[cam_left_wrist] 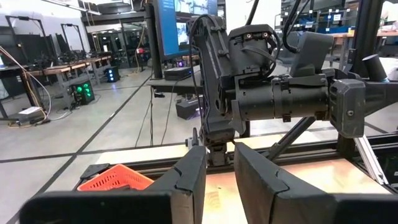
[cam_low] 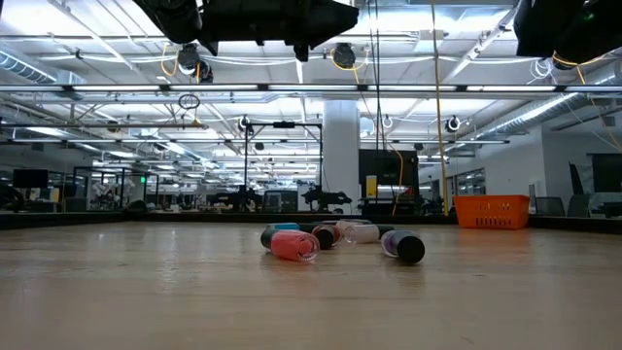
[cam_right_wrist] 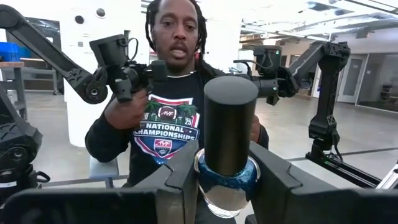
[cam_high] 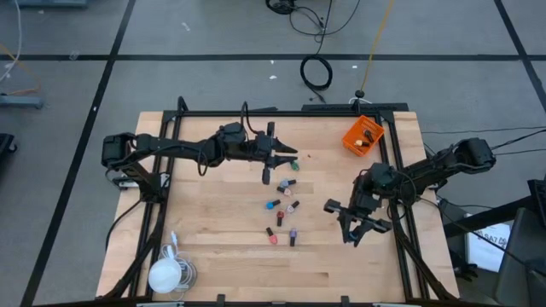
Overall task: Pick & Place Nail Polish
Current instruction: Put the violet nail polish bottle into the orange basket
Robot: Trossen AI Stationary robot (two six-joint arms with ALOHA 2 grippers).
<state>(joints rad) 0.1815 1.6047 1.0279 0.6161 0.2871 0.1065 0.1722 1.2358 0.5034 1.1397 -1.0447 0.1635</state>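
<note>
- The right hand point(cam_right_wrist: 225, 186) is clamped on a nail polish bottle point(cam_right_wrist: 229, 149), dark cap up between its fingers point(cam_right_wrist: 177, 177), lifted clear of the worktop point(cam_high: 213, 264).
- The grip sits at the glittery teal neck and the clear glass shoulder, below the tall cap; the bottle stands upright in the hand.
- The left hand point(cam_high: 288, 159) hangs above the far side of the worktop, fingers point(cam_left_wrist: 186, 180) drawn close with a narrow gap and nothing between them.
- The other bottles point(cam_high: 281, 209) lie scattered on the wood between the two hands, just below and beside the left one; from table height a pink bottle point(cam_low: 292, 245) lies on its side.
- The orange bin point(cam_high: 363, 135) sits beyond the right hand, toward the far corner.
- Judged from these views, each bottle is light but rigid glass: smooth, round, likely to slip or roll, and breakable if dropped. The neck under the cap looks the surest hold.
- A person point(cam_right_wrist: 174, 93) sits at the near side of the worktop.
</note>
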